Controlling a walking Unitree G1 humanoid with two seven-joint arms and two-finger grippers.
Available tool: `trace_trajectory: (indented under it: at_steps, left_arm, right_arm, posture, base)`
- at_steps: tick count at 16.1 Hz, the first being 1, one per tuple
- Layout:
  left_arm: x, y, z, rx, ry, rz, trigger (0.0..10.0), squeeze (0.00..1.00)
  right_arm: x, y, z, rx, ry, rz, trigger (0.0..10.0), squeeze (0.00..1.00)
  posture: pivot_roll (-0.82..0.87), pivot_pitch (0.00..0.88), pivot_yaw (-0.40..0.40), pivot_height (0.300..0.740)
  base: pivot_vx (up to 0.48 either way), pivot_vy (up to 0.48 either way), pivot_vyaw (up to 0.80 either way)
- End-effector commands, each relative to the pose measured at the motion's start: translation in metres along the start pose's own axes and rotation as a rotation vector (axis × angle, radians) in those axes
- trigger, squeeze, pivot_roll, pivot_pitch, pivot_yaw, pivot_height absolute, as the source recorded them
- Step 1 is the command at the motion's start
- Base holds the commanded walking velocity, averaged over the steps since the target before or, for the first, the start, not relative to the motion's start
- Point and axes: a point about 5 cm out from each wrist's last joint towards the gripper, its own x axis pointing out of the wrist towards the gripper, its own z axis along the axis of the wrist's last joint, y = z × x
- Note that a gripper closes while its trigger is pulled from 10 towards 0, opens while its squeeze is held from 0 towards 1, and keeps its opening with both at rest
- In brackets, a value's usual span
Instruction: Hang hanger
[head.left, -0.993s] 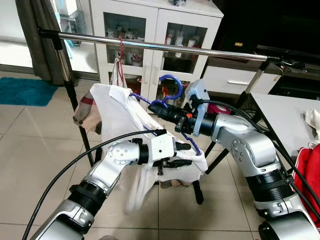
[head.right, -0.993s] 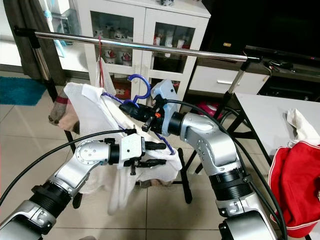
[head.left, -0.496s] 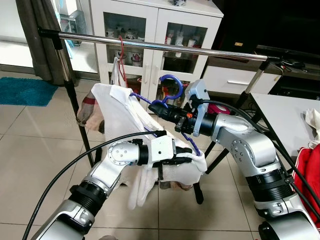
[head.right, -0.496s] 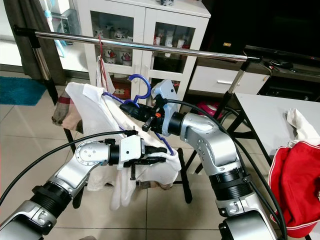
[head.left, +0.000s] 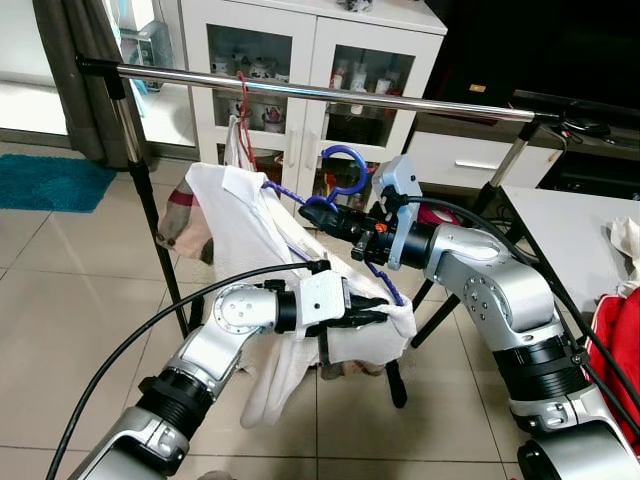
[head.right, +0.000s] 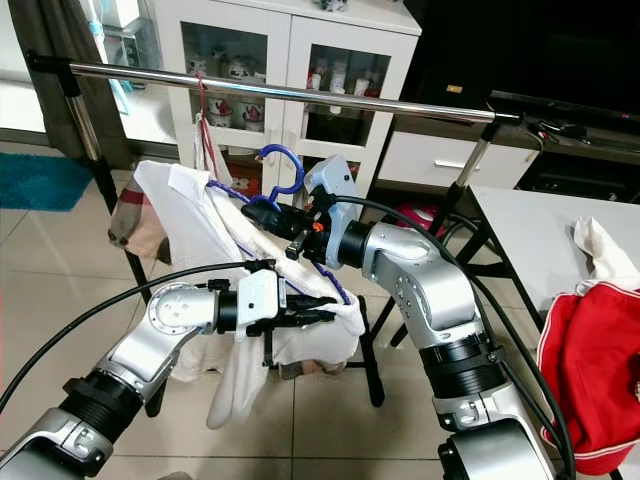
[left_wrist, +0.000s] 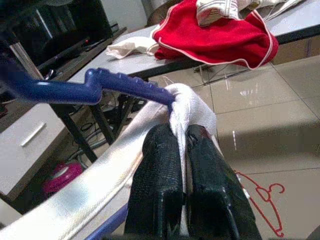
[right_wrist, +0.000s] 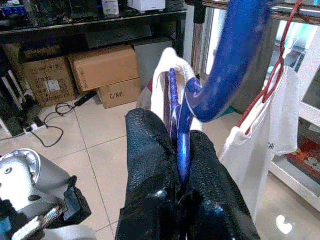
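Here my right gripper (head.left: 318, 211) clamps the neck of the blue hanger (head.left: 345, 180), which sits below the steel rail (head.left: 330, 93), its hook (right_wrist: 235, 60) upright and not yet over the bar. A white shirt (head.left: 250, 230) drapes the hanger. My left gripper (head.left: 375, 308), lower and farther from the rail, pinches a fold of that shirt where the hanger's arm (left_wrist: 95, 85) ends. Left along the rail, a red hanger (head.left: 241, 100) carries a pale garment (head.left: 232, 140). Red cloth (head.right: 590, 370) lies on the table (head.right: 520, 230) right of the rail.

Silver jointed arms, black cables, black textured fingers (right_wrist: 145, 150).
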Motion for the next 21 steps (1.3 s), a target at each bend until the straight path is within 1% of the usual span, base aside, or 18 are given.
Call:
trace_trajectory:
  at_steps: [1, 5, 7, 8, 9, 10, 12, 13, 14, 15, 16, 18, 20, 21]
  left_arm:
    - [0.0, 0.002, 0.005, 0.01, -0.027, 0.022, 0.0, 0.0]
    - [-0.004, 0.009, 0.025, 0.009, -0.117, 0.083, 0.0, 0.0]
    - [-0.009, 0.015, 0.04, 0.022, -0.188, 0.146, 0.0, 0.0]
    - [-0.013, 0.016, 0.045, 0.023, -0.201, 0.169, 0.0, 0.0]
    - [-0.015, 0.015, 0.045, 0.023, -0.19, 0.171, 0.0, 0.0]
    - [-0.02, 0.009, 0.036, 0.022, -0.119, 0.159, 0.0, 0.0]
    - [-0.026, 0.003, 0.022, 0.047, 0.002, 0.162, 0.0, 0.0]
    - [-0.033, 0.004, 0.016, 0.047, 0.062, 0.218, 0.0, 0.0]
    - [-0.035, 0.006, 0.017, 0.033, 0.058, 0.264, 0.0, 0.0]
    - [-0.039, 0.01, 0.021, 0.013, 0.036, 0.349, 0.0, 0.0]
    - [-0.04, 0.012, 0.024, 0.008, 0.022, 0.4, 0.0, 0.0]
    - [-0.039, 0.017, 0.027, 0.007, 0.009, 0.501, 0.0, 0.0]
    - [-0.038, 0.02, 0.028, 0.006, 0.018, 0.534, 0.0, 0.0]
    - [-0.034, 0.016, 0.031, -0.019, -0.004, 0.496, 0.5, 0.0]
  right_arm:
    - [-0.003, -0.004, 0.009, -0.045, -0.014, -0.012, 10.0, 0.0]
    - [-0.003, -0.006, -0.003, -0.097, 0.052, -0.033, 10.0, 0.0]
    - [-0.006, -0.012, -0.012, -0.124, 0.097, -0.086, 10.0, 0.0]
    - [-0.007, -0.015, -0.014, -0.124, 0.103, -0.107, 10.0, 0.0]
    - [-0.008, -0.016, -0.014, -0.121, 0.101, -0.111, 10.0, 0.0]
    - [-0.009, -0.018, -0.012, -0.115, 0.088, -0.12, 10.0, 0.0]
    - [-0.01, -0.02, -0.01, -0.12, 0.082, -0.124, 10.0, 0.0]
    - [-0.011, -0.022, -0.008, -0.125, 0.075, -0.131, 10.0, 0.0]
    - [-0.012, -0.023, -0.008, -0.125, 0.072, -0.133, 10.0, 0.0]
    - [-0.014, -0.025, -0.008, -0.127, 0.073, -0.134, 10.0, 0.0]
    - [-0.015, -0.025, -0.009, -0.128, 0.078, -0.131, 10.0, 0.0]
    - [-0.015, -0.024, -0.012, -0.127, 0.084, -0.124, 10.0, 0.0]
    - [-0.014, -0.025, -0.013, -0.133, 0.087, -0.129, 10.0, 0.0]
    - [-0.014, -0.026, -0.013, -0.137, 0.088, -0.135, 10.0, 0.0]
  posture:
    - [-0.14, 0.0, -0.114, 0.74]
    - [-0.14, 0.0, -0.117, 0.74]
    - [-0.14, 0.0, -0.117, 0.74]
    - [-0.14, 0.0, -0.116, 0.74]
    - [-0.14, 0.0, -0.116, 0.74]
    - [-0.14, 0.0, -0.115, 0.74]
    - [-0.14, 0.0, -0.112, 0.74]
    - [-0.14, 0.0, -0.111, 0.74]
    - [-0.14, 0.0, -0.11, 0.74]
    - [-0.13, 0.0, -0.111, 0.74]
    - [-0.13, 0.0, -0.112, 0.74]
    - [-0.12, 0.0, -0.11, 0.74]
    - [-0.12, 0.0, -0.107, 0.74]
    - [-0.11, 0.0, -0.106, 0.74]
  base:
    - [0.0, 0.0, 0.0]
    - [0.0, 0.0, 0.0]
    - [0.0, 0.0, 0.0]
    - [0.0, 0.0, 0.0]
    - [0.0, 0.0, 0.0]
    - [0.0, 0.0, 0.0]
    - [0.0, 0.0, 0.0]
    - [0.0, 0.0, 0.0]
    - [0.0, 0.0, 0.0]
    - [0.0, 0.0, 0.0]
    - [0.0, 0.0, 0.0]
    - [0.0, 0.0, 0.0]
    - [0.0, 0.0, 0.0]
    - [0.0, 0.0, 0.0]
